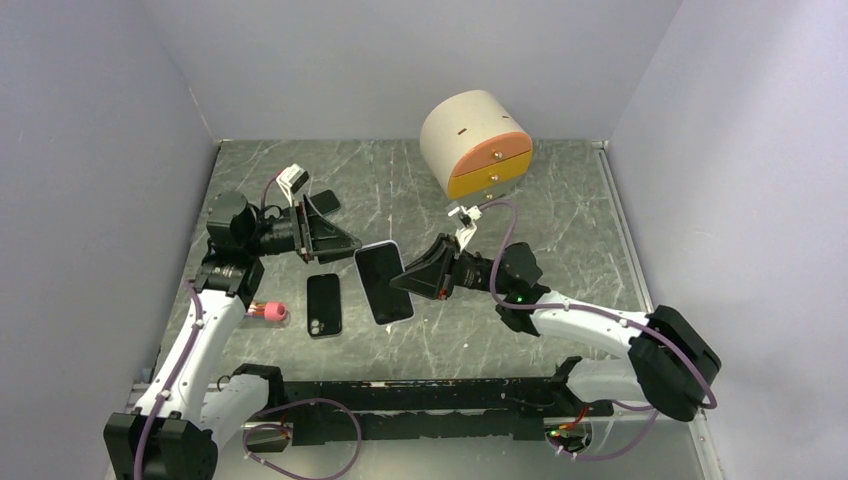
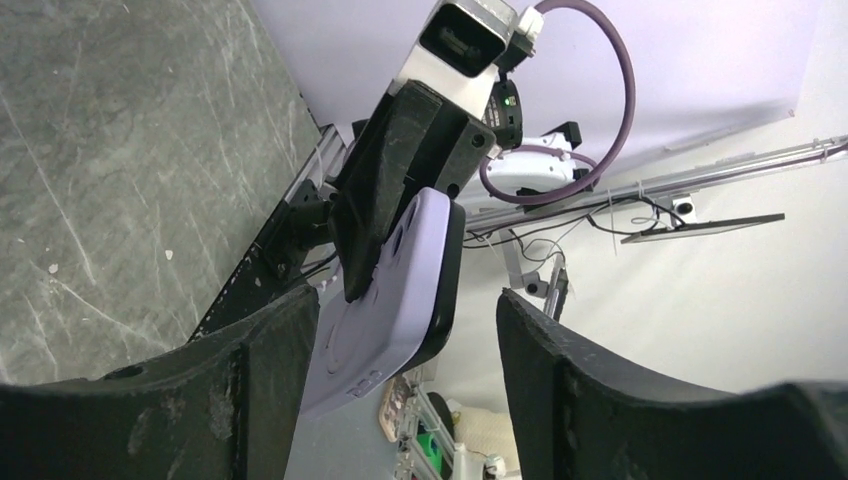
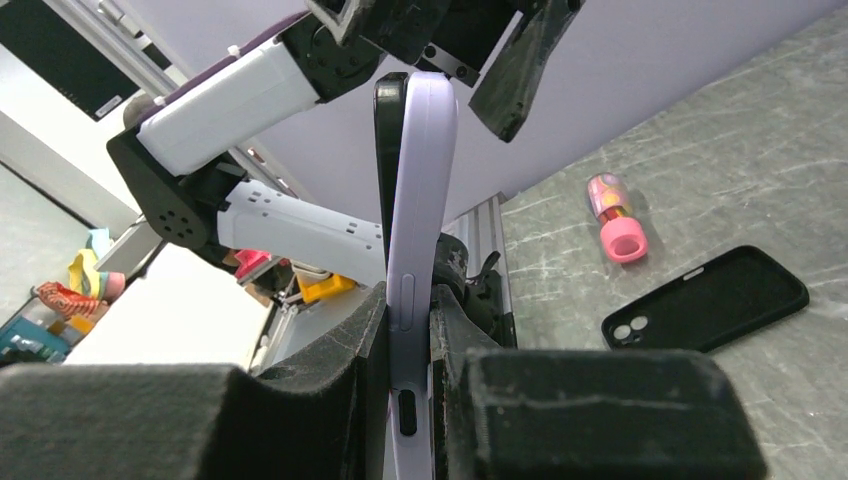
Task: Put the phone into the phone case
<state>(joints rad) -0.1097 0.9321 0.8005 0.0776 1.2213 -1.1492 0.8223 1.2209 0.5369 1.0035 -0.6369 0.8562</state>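
The phone (image 1: 383,282) hangs above the desk (image 1: 560,200), pinched front and back by the right claw (image 1: 412,280), which bites its 3 o'clock edge. Seen from above, its long axis runs roughly 12 to 6. The black case (image 1: 323,305) lies flat on the desk at 8 o'clock from the phone, its long axis also near 12 to 6. It is nearer the left claw (image 1: 340,242) than the right. The left claw waits at 10 o'clock of the phone, jaws wide apart on either side of the phone's far edge, gripping nothing. Whether a finger brushes the phone I cannot tell.
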